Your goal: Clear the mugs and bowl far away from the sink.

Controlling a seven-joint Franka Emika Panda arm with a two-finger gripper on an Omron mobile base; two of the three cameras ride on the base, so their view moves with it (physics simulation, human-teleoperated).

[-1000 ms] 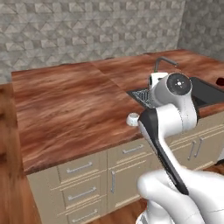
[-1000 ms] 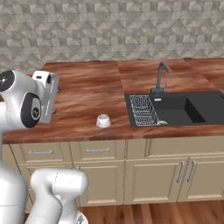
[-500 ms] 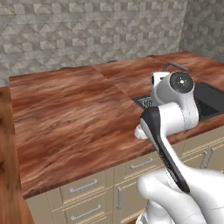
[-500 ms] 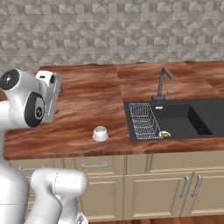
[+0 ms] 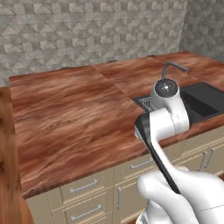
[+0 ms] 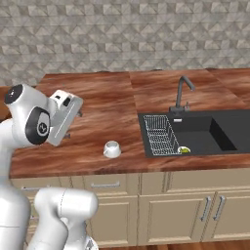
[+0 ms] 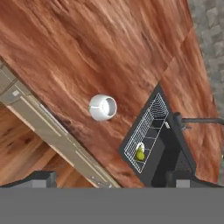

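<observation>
Because the task is to move cups away from the sink (image 6: 195, 134), the white mug (image 6: 112, 149) is looked at first. It is set on the wooden counter (image 6: 97, 97) near the front edge, a short way to the left of the sink, so it must be carried much farther off. It is seen from above in the hand view (image 7: 103, 107), with nothing touching it.

The gripper (image 6: 73, 122) is held up high, to the left of the sink and well apart from the mug. Its fingers are spread wide and nothing is held between them, likely so the mug can be reached from above.

The mug is small, round, smooth and shiny, and it looks hard. The counter is flat, with red-brown wood stripes. The sink is a black box shape sunk into the counter, with a thin wire rack (image 6: 162, 135) on its left side and a bent grey tap (image 6: 181, 93) behind it. A small yellow-green thing (image 7: 140, 154) is seen in the sink by the rack; what it is cannot be told.
</observation>
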